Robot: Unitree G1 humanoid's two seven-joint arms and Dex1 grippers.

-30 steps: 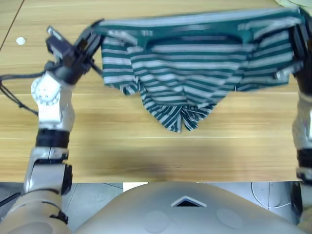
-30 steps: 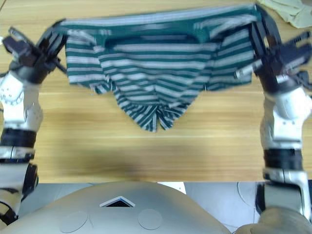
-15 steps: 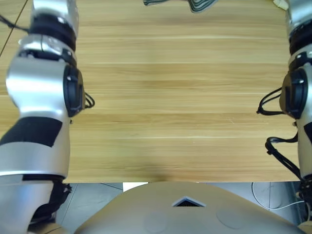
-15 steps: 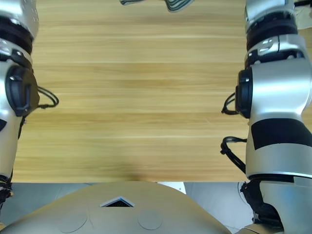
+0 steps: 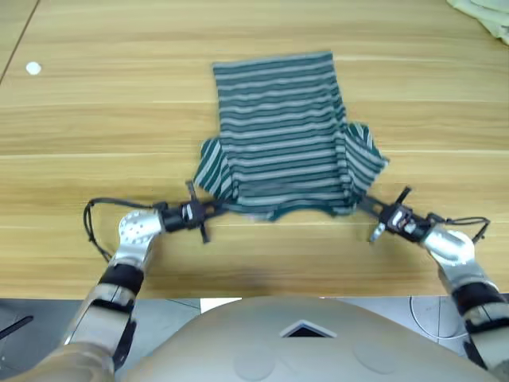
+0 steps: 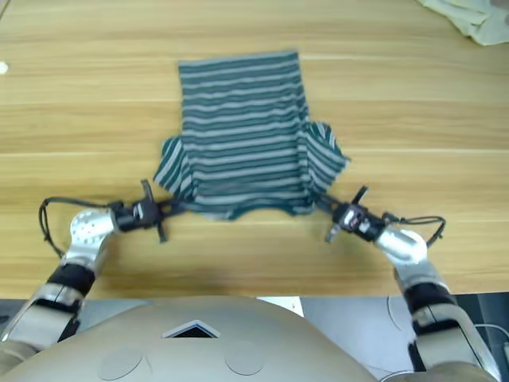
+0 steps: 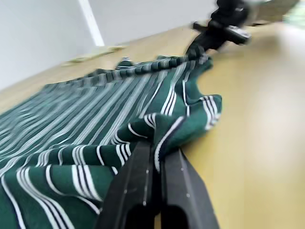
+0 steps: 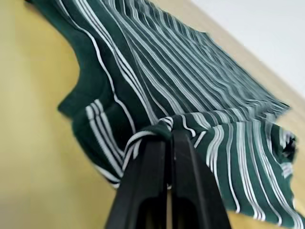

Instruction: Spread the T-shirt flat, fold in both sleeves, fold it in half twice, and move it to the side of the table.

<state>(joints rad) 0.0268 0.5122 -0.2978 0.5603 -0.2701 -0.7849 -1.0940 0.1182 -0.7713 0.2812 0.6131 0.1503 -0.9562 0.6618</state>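
The green, white-striped T-shirt [image 5: 278, 135] lies on the wooden table [image 5: 95, 151]. Its body stretches away from me and its sleeves are bunched at either side. My left gripper [image 5: 215, 209] sits low at the shirt's near left corner, shut on a fold of cloth, and the left wrist view shows the same pinch [image 7: 155, 155]. At the near right corner my right gripper [image 5: 363, 205] is shut on the cloth too, seen close in the right wrist view [image 8: 167, 138]. The edge between the two corners lies slack on the table.
A pale crumpled cloth [image 6: 465, 17] lies at the far right corner. A small white disc [image 5: 33, 68] rests at the far left. Both grippers are close to the table's front edge [image 5: 262, 293]. Bare wood stretches on both sides of the shirt.
A second ago the shirt hung in the air between both raised grippers. The arms then swung it down and toward me. Now it lies laid out on the table, both grippers low and still holding.
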